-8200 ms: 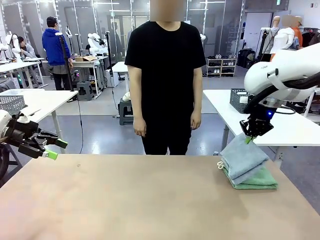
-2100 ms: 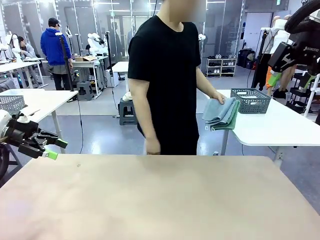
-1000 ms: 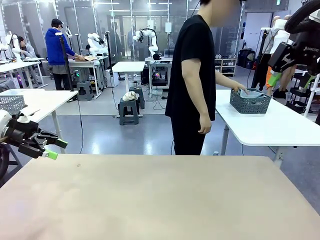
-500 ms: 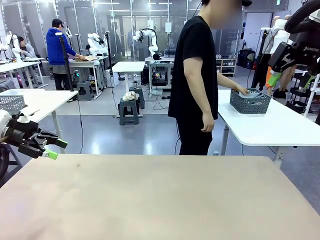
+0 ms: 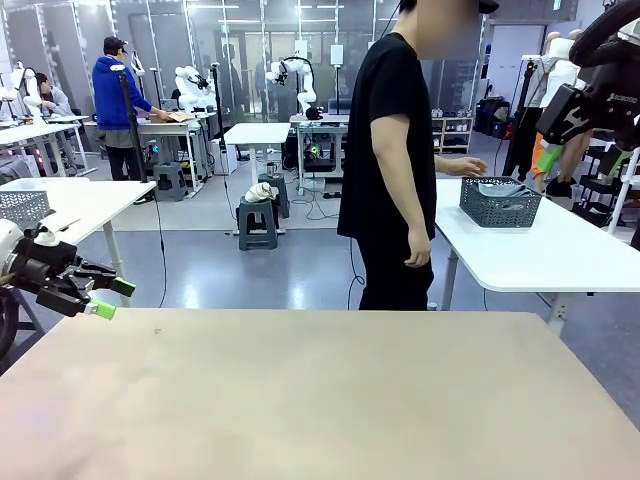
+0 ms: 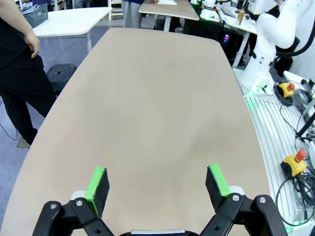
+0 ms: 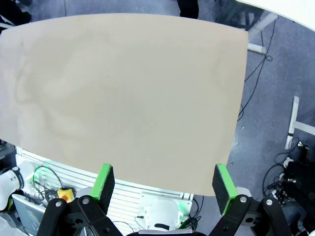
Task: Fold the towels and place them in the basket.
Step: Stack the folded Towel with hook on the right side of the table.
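The basket (image 5: 500, 205), dark grey with perforated sides, stands on a white side table (image 5: 530, 255) behind my work table, at the right. A grey-blue towel (image 5: 497, 187) shows just above its rim. The person in black stands beside it, one hand (image 5: 470, 168) held a little above and left of the basket. That same basket (image 6: 34, 13) appears small at the top left of the left wrist view. My left gripper (image 5: 112, 298) (image 6: 156, 176) hangs open off the table's left edge, holding nothing. High above the table, my right gripper (image 7: 164, 179) is open with nothing between its fingers.
The beige work table (image 5: 320, 400) lies bare in front of me. A paler grey perforated basket (image 5: 22, 207) sits on another white table at the far left. My right arm (image 5: 600, 90) is raised at the upper right. Other people work at tables farther back.
The person's hand has lifted out of the basket and drawn back to the left. My right arm has risen and its gripper has opened; my left arm has not moved, and its gripper stays open.
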Tool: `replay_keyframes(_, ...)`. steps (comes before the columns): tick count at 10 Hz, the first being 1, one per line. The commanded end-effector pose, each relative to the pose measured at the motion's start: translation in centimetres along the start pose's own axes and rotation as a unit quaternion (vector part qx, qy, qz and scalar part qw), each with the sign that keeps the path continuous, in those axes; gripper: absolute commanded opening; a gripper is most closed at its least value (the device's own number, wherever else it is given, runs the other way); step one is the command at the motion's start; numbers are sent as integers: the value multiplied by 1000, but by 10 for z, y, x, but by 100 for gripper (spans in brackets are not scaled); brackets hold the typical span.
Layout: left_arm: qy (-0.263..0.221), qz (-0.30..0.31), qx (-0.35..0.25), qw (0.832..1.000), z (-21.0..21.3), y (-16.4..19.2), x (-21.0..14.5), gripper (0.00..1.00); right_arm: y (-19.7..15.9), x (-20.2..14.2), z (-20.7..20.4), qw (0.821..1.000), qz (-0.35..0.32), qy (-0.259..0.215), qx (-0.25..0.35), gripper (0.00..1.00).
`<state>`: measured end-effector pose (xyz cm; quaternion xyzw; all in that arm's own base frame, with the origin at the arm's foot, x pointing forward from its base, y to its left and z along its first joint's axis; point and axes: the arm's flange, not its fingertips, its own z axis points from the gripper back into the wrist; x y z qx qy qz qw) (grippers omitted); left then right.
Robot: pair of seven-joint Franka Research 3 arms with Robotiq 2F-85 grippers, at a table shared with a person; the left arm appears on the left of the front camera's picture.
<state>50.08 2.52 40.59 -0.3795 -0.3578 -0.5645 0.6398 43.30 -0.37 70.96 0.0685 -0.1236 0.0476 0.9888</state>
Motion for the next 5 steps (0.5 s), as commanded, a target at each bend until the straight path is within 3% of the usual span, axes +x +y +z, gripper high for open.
replay_keyframes(1, 1, -1, 2, 1000, 1, -3, 1, 100, -1, 2, 1, 1000, -1, -1, -1, 100)
replay_keyframes(5, 1, -1, 2, 1000, 1, -3, 1, 100, -1, 2, 1, 1000, -1, -1, -1, 100)
